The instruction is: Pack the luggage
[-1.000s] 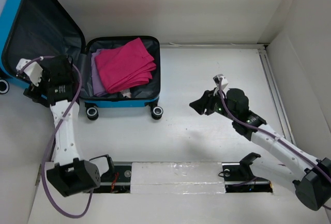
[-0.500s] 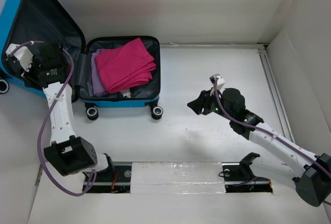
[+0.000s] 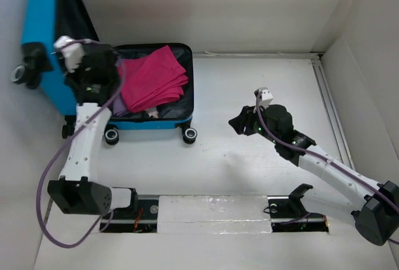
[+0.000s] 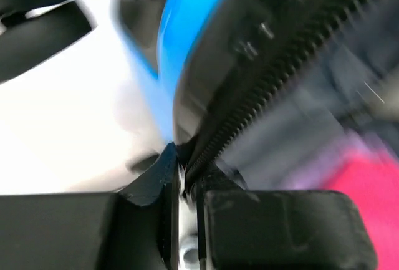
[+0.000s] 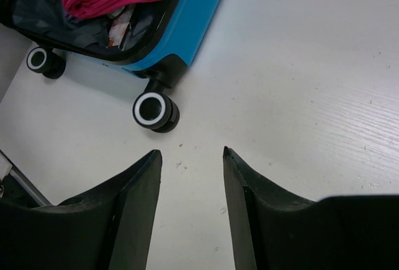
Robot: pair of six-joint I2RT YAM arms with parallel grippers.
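The luggage [image 3: 153, 124] is a small bright blue suitcase lying open at the back left, with folded pink clothes [image 3: 153, 77] over a purple piece in its base. Its lid [image 3: 43, 33] stands almost upright on the left. My left gripper [image 3: 87, 88] is shut on the lid's zipper rim [image 4: 262, 89], and in the left wrist view the gripper [image 4: 187, 173] pinches that rim, with the blue shell [image 4: 187, 20] to the left. My right gripper [image 3: 239, 125] hovers open over bare table to the right of the luggage. In the right wrist view the gripper [image 5: 190, 153] holds nothing, just short of a wheel [image 5: 153, 110].
White walls close the table at the back and right, and a raised rail [image 3: 327, 108] runs along the right side. The arms' mounting bar [image 3: 212, 211] lies at the near edge. The lid's wheels [image 3: 25, 73] stick out to the left.
My left gripper has shut on the lid's rim and swung the lid up from leaning back open to nearly upright. The right arm has barely moved.
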